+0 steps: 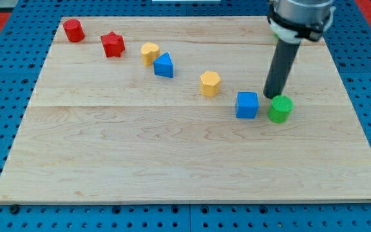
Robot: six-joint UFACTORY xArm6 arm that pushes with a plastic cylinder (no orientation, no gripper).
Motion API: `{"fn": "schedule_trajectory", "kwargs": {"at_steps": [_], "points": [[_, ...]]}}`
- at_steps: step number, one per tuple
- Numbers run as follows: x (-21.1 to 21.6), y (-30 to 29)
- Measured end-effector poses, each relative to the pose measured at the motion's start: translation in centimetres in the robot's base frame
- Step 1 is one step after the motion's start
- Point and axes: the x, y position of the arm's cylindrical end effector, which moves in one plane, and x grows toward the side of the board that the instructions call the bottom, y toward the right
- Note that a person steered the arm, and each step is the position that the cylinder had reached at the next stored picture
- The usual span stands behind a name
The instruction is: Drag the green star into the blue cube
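Nearest the view's bottom, the pale wooden table [172, 167] lies bare of blocks. Further up, toward the view's right, the small green block [280, 109], which is a round cylinder, sits just beside the blue cube [247, 105], on its right, with a thin gap between them. My tip [272, 97] stands just behind the green block, at its upper left edge, close to that gap; there is no pincer on this rod, so no spread or pressed state can be told. To close the gap well, I judge the tip should go round to the green block's right side and push leftward through its middle, slowly, so it does not spin off past the cube. Beyond lie a yellow hexagonal block [210, 84], a blue wedge-like block [164, 66], a yellow rounded block [149, 53], a red star [113, 44] and a red cylinder [74, 30].
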Motion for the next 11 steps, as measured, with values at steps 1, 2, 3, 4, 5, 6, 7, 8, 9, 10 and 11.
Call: {"fn": "schedule_trajectory", "kwargs": {"at_steps": [1,2,3,4,5,6,7,8,9,10,11], "points": [[3.6,0.2],[1.9,0.2],[-5.0,6.8],[-11.8,15.8],[-19.7,13.9],[-21.4,7.2],[-19.2,3.8],[-16.4,0.2],[-12.7,-0.3],[-8.0,1.0],[-2.4,2.1]]}}
